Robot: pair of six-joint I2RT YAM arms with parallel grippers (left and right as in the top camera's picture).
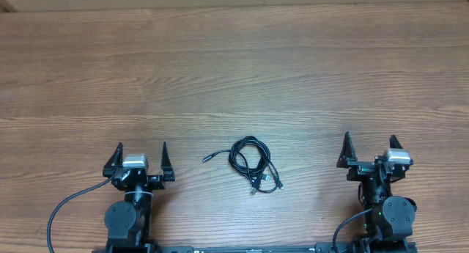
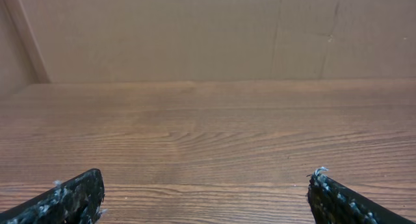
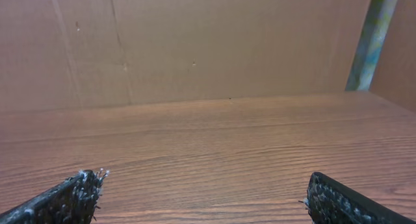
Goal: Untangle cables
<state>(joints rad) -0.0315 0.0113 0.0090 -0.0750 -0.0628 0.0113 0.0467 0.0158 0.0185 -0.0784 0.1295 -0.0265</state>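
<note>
The cables lie as one small knotted bundle of thin black cords on the wooden table, near its front edge and midway between the two arms. One loose end sticks out to the left, and small plug ends lie at the lower right. My left gripper stands open to the left of the bundle, apart from it. My right gripper stands open well to the right. Both wrist views show only bare wood between the wide-spread fingertips; the cables are out of view there.
A brown cardboard wall closes the far side of the table. Thick black wires run from each arm base along the front edge.
</note>
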